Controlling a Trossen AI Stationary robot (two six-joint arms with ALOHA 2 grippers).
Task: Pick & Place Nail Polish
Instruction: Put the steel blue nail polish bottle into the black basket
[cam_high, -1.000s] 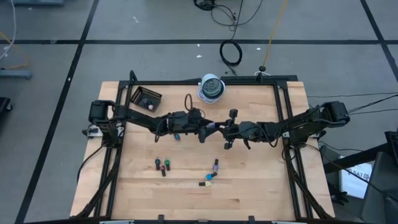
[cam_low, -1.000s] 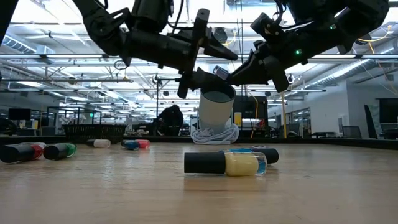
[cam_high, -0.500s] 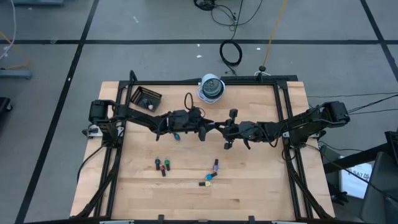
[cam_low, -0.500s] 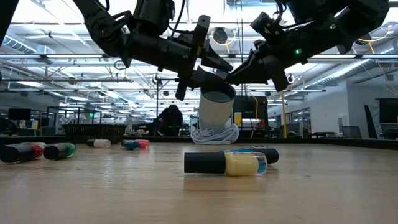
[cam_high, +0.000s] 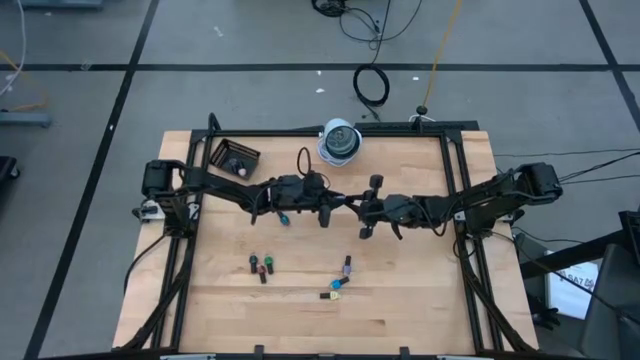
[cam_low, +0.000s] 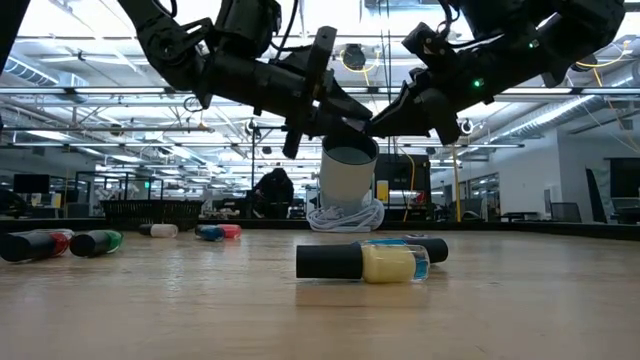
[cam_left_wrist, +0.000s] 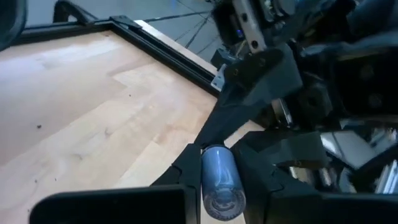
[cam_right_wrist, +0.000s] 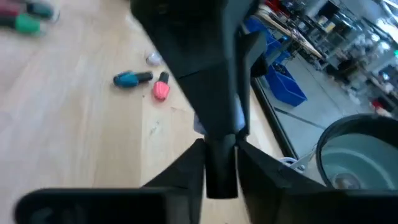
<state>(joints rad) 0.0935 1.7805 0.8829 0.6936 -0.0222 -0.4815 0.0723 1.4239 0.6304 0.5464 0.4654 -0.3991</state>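
A small nail polish bottle (cam_left_wrist: 219, 180) with a pale blue body and a dark cap (cam_right_wrist: 221, 168) hangs in the air over the middle of the table. My left gripper (cam_high: 344, 203) and my right gripper (cam_high: 362, 205) meet at it, tip to tip, and the left one is shut on it while the right one is opening. Other nail polish bottles lie on their sides on the wood: a green and a red one (cam_high: 259, 265), a purple one (cam_high: 347, 265), a yellow one (cam_low: 372, 262) and a teal one (cam_right_wrist: 132, 78). The black tray (cam_high: 235, 157) stands at the far left. My left gripper pinches the bottle's pale blue body (cam_left_wrist: 217, 163) between its two fingers. The fingers come level from the table's left and lie along the bottle. The bottle is clear of the table. My right gripper has the bottle's dark cap (cam_right_wrist: 221, 155) between its two fingers, which come level from the table's right, opposite the left gripper.
A white round container (cam_high: 340, 142) with a coiled cable stands at the far edge, behind the grippers. A dark frame (cam_high: 455, 180) runs along the table's sides. Bare wood lies below the grippers and toward the near edge.
My left gripper has shut on the bottle that my right gripper held up over the middle of the table. Both arms have otherwise stayed where they were, and the bottle has not moved.
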